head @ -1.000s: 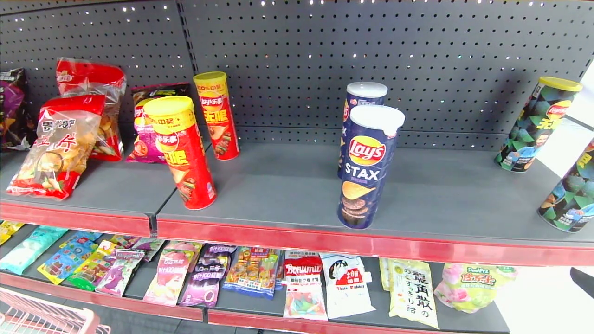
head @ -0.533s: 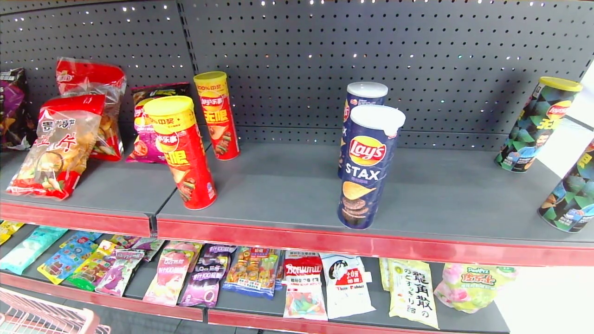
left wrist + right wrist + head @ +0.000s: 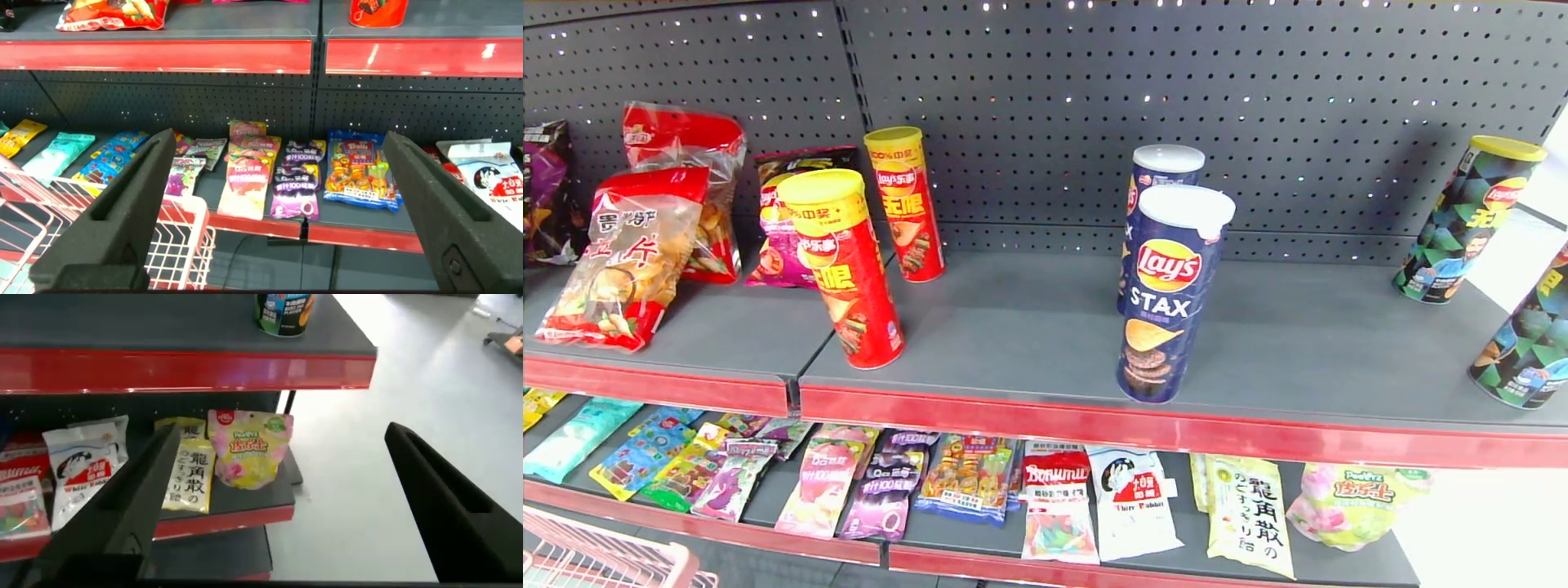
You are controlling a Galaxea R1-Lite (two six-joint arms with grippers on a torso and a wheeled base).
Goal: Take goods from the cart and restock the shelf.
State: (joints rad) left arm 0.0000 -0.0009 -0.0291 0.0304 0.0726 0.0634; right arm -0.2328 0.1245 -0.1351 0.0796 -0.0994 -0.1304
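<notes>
— Red front edge, grey shelf [image 3: 1029, 343]: what stands there in the head view?
— A red can [image 3: 845, 269] with a yellow lid and a dark blue can [image 3: 1172, 294] with a white lid, their printed labels to the front. The pink cart [image 3: 605, 563] is at the lower left corner.
— Left wrist view?
— The left gripper [image 3: 279, 137], fingers apart and empty, is over the cart's rim.
— Right wrist view?
— The right gripper [image 3: 282, 429], also spread and empty, faces the lower packets [image 3: 245, 445].
</notes>
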